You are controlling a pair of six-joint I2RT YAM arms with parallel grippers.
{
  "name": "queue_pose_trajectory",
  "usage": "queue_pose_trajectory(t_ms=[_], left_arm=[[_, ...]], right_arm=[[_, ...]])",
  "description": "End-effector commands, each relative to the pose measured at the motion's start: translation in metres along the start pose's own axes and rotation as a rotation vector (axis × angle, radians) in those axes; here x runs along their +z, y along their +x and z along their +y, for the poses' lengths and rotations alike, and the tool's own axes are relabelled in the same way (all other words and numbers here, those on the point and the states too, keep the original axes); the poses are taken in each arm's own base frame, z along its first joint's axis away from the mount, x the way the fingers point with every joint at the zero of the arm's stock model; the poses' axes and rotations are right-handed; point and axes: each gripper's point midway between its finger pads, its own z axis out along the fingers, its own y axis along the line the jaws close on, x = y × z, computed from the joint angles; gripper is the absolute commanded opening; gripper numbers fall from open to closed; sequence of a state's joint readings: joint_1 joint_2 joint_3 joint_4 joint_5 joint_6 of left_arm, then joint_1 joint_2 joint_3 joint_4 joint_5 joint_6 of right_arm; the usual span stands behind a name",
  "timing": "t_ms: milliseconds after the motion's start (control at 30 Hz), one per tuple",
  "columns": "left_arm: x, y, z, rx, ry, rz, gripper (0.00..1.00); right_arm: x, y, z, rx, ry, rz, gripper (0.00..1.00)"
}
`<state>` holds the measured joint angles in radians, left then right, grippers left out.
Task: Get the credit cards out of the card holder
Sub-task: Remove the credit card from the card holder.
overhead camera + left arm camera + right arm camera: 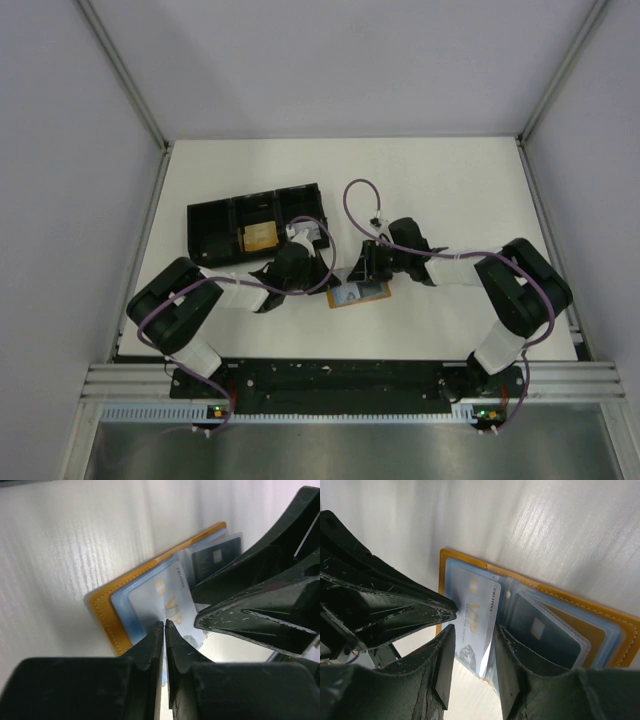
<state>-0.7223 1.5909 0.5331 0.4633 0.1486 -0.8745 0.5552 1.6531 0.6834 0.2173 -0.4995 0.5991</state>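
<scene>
Left gripper shut, empty, over a pale VIP credit card sticking out of the open orange card holder, flat on the table. Right gripper spread, straddling that card. Farther back: black tray.

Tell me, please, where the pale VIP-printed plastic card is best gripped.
Probably the end of the pale card sticking out of the clear pocket of the open orange-tan stitched holder. Come from that exposed side, jaws pinching its flat faces; the rest looks sleeved.
</scene>
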Motion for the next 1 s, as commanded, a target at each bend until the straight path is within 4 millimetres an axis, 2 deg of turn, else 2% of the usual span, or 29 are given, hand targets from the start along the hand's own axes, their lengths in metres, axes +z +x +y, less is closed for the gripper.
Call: queue_pose_trajectory(t_ms=[0,100,167,233,333,400,500,600,733,967], left_arm=[[0.004,0.006,0.001,-0.025,0.025,0.015,0.08],[0.004,0.014,0.009,-0.048,0.009,0.033,0.03],[0.003,0.017,0.010,-0.056,0.013,0.042,0.00],[0.002,0.019,0.012,-0.064,0.011,0.041,0.00],[-0.001,0.021,0.016,-0.070,0.006,0.037,0.00],[-0.002,0.023,0.018,-0.077,0.008,0.039,0.00],[-0.003,0.023,0.015,-0.084,0.027,0.042,0.00],[-0.010,0.017,0.014,-0.093,0.037,0.016,0.02],[-0.020,0.010,0.018,-0.083,0.012,-0.011,0.12],[-0.023,0.005,0.016,-0.046,-0.007,-0.009,0.20]], right_arm=[[0.006,-0.005,0.006,-0.010,-0.071,-0.019,0.36],[0.007,-0.001,0.006,0.002,-0.089,-0.006,0.33],[0.007,0.000,0.007,0.009,-0.106,-0.007,0.27],[0.006,0.000,0.006,0.019,-0.108,-0.009,0.26],[0.004,0.001,0.004,0.027,-0.118,-0.013,0.15],[0.003,0.001,0.007,0.032,-0.146,-0.015,0.11],[0.004,0.002,0.010,0.033,-0.178,-0.013,0.00],[0.003,0.001,0.008,0.031,-0.174,-0.019,0.00],[0.000,0.002,0.007,0.032,-0.174,-0.027,0.00],[-0.001,0.002,0.009,0.030,-0.190,-0.030,0.00]])
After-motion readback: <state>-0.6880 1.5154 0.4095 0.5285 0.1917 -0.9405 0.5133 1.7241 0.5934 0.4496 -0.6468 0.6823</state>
